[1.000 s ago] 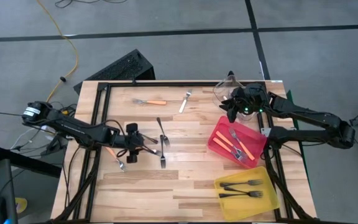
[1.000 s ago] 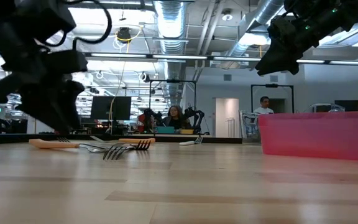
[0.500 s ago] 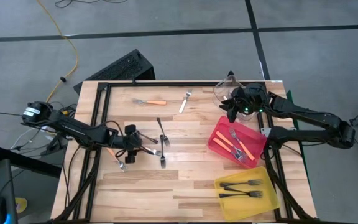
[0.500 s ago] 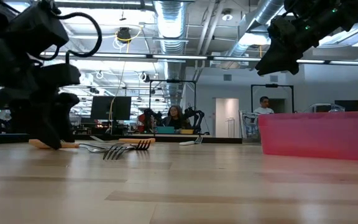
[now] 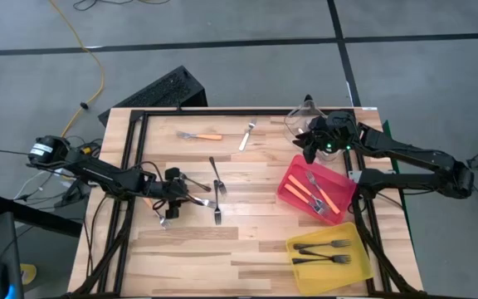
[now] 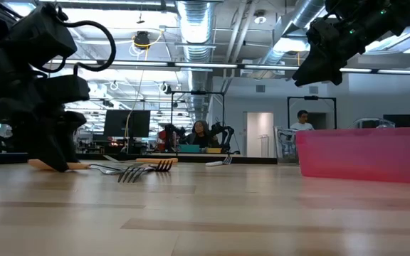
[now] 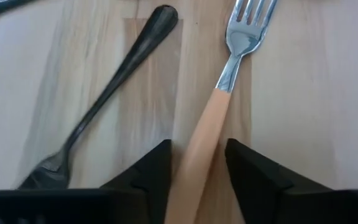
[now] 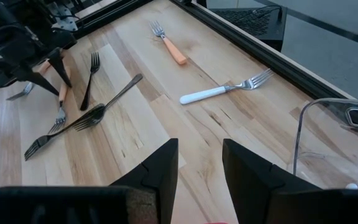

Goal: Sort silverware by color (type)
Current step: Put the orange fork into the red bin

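An orange-handled fork (image 7: 207,124) lies flat on the table at the left, next to a black fork (image 7: 110,93). My left gripper (image 5: 170,199) stands open over it, pointing steeply down, tips at the tabletop (image 6: 59,162). One finger (image 7: 157,171) is on each side of the orange handle. My right gripper (image 5: 320,143) hangs open and holds nothing, high above the far right, next to the clear bin (image 5: 299,124). Loose forks lie on the wood: an orange-handled one (image 5: 202,135), a pale one (image 5: 247,134) and black ones (image 5: 217,177). My left gripper straddles the fork's orange handle (image 7: 194,155) around its middle, coming from above, fingers across it. One finger (image 7: 160,168) reaches the handle's edge; whether it touches I cannot tell. The other finger (image 7: 247,177) stands a little apart. The fork lies flat on the table.
The red bin (image 5: 293,184) at the right holds orange-handled forks. The yellow bin (image 5: 357,259) at the near right holds black forks. A dark frame (image 5: 131,166) runs along the table's edges. Bare wood lies along the near middle (image 5: 231,257). People show far behind the table.
My left gripper has come down from above the table until its tips stand at the tabletop over the orange-handled fork. It has also shifted slightly toward the table's left edge. The forks have stayed in place.
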Action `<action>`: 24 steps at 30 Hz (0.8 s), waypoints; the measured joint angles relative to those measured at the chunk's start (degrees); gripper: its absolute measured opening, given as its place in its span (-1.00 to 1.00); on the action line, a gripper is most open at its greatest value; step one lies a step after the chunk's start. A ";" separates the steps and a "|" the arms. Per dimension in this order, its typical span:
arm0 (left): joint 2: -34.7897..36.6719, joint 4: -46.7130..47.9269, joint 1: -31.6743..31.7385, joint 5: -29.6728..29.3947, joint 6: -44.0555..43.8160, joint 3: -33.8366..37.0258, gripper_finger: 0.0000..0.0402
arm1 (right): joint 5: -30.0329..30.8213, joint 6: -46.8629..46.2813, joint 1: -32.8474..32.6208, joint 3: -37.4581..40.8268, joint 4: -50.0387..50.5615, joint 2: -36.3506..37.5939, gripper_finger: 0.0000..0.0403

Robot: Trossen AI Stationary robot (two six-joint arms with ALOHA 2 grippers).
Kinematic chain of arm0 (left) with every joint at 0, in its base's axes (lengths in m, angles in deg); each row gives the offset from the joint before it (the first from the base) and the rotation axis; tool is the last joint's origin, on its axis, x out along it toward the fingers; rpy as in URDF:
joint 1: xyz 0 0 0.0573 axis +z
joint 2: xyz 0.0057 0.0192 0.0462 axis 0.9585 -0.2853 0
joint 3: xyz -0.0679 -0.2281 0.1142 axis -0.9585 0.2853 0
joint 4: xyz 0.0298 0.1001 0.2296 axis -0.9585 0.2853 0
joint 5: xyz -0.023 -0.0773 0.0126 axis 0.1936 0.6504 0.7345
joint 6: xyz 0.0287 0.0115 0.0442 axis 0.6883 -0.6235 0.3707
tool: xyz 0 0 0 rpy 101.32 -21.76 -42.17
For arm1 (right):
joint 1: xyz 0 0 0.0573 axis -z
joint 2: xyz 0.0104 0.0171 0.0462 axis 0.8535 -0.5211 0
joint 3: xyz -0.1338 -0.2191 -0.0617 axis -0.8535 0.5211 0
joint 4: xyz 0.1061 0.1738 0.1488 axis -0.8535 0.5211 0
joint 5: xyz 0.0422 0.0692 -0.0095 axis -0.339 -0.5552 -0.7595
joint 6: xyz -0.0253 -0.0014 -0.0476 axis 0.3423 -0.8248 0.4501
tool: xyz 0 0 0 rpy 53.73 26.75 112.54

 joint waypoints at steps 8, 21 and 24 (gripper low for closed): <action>0.02 1.31 2.27 3.13 -0.98 0.02 -0.77 | 0.01 0.00 0.00 0.00 -0.01 0.00 -0.26; -0.10 -9.91 2.35 -1.59 -4.00 0.44 -0.82 | 0.00 -0.84 0.00 0.00 -0.02 0.00 -0.26; -0.09 -11.92 2.35 -2.85 -5.08 0.44 -0.82 | 0.00 -1.88 0.00 0.00 -0.08 0.00 -0.26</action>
